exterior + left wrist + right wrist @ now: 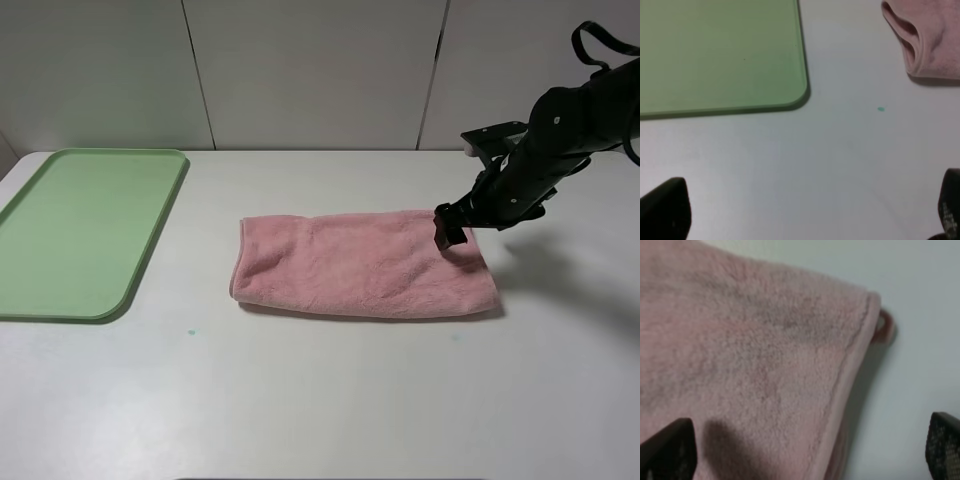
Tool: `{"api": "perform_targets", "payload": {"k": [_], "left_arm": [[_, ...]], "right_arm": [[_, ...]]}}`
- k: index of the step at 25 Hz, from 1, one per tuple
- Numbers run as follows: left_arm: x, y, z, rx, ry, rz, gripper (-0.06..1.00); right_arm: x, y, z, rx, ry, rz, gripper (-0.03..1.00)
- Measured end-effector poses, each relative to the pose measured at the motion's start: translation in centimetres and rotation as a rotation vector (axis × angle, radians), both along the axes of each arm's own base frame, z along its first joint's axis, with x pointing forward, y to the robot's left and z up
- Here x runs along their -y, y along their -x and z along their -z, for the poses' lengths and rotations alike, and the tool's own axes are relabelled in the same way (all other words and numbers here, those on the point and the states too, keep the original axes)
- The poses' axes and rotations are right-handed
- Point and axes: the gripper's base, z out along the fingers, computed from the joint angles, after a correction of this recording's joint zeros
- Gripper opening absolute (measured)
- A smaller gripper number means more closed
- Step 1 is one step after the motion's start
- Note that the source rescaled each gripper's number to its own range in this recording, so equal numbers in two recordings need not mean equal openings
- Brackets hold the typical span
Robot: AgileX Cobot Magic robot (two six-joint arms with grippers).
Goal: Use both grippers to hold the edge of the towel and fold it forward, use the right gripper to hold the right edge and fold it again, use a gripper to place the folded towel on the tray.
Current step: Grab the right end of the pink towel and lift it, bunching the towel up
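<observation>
1. White tabletop [320, 410] fills the foreground of the high view, marked by a small teal speck [191, 331].
2. The towel [365, 265] lies on the tabletop as a long pink band, doubled over, with its layers showing at the left end. It sits well apart from the tray [80, 230], to that tray's right.
3. The tray rests at the left of the tabletop, and all its visible floor is bare green plastic.
4. The right gripper [450, 228] hangs at the towel's far right corner, jaws spread and gripping nothing. The hem [840, 405] and a small tag loop [885, 327] show between its fingertips.
5. The left gripper [807, 212] hovers over the tabletop near the tray's corner, its fingers wide apart and holding nothing.
</observation>
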Motion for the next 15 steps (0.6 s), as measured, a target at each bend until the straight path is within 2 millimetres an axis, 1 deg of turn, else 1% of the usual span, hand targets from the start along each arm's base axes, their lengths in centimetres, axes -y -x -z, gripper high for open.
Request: {"api": "perform_targets", "payload": {"k": [6, 15], "left_arm": [[0.0, 0.0, 0.0, 0.000, 0.000, 0.000, 1.00], [0.0, 0.0, 0.0, 0.000, 0.000, 0.000, 1.00]], "right_arm": [[0.0, -0.2, 2.2, -0.039, 0.001, 0.030, 1.00], [0.0, -0.2, 3.2, -0.069, -0.034, 0.141, 1.00]]}}
